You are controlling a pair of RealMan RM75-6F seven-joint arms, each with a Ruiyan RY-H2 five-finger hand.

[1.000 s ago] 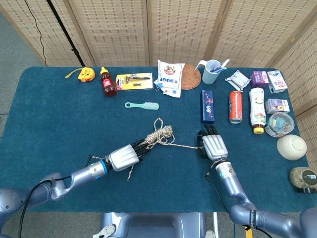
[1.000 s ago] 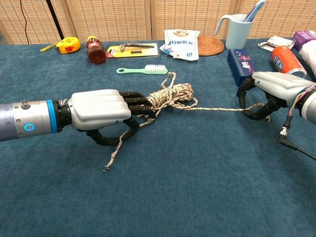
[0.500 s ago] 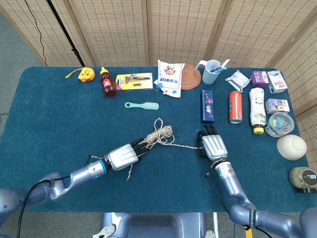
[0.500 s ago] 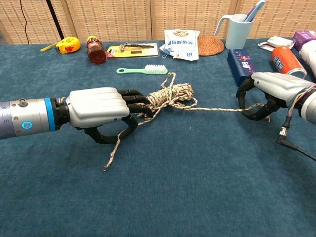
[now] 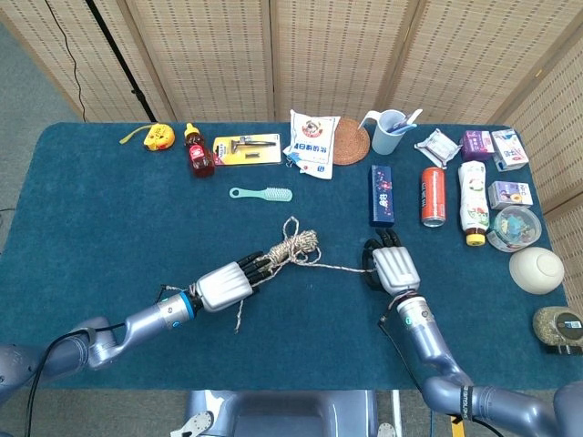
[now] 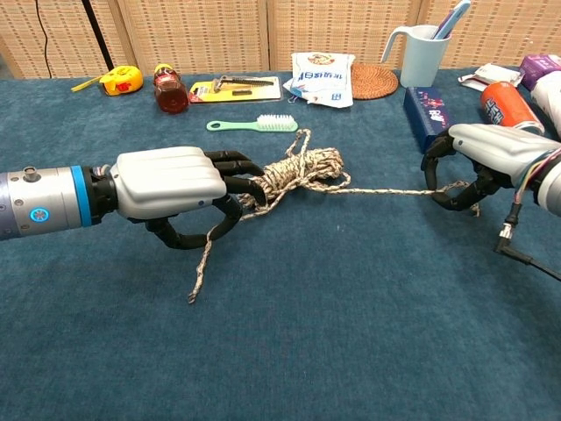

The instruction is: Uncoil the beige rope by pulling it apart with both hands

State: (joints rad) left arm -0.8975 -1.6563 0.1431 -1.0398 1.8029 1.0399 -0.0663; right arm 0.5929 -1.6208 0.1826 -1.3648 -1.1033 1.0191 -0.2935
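The beige rope (image 5: 297, 245) (image 6: 308, 169) lies in a loose coil at the middle of the blue table. My left hand (image 5: 225, 285) (image 6: 171, 186) grips the coil's near-left end, and a loose tail hangs below its fingers. A single strand runs taut from the coil to the right. My right hand (image 5: 392, 268) (image 6: 485, 156) holds that strand's end in its curled fingers.
A green brush (image 5: 260, 193) lies just behind the coil. A blue box (image 5: 382, 194), red can (image 5: 433, 196) and white bottle (image 5: 472, 202) stand behind my right hand. A sauce bottle (image 5: 199, 152), razor pack (image 5: 246, 148), pouch (image 5: 311, 141) and mug (image 5: 389, 131) line the far edge.
My left hand has drawn slightly left and back with the coil's end. The right hand has barely moved.
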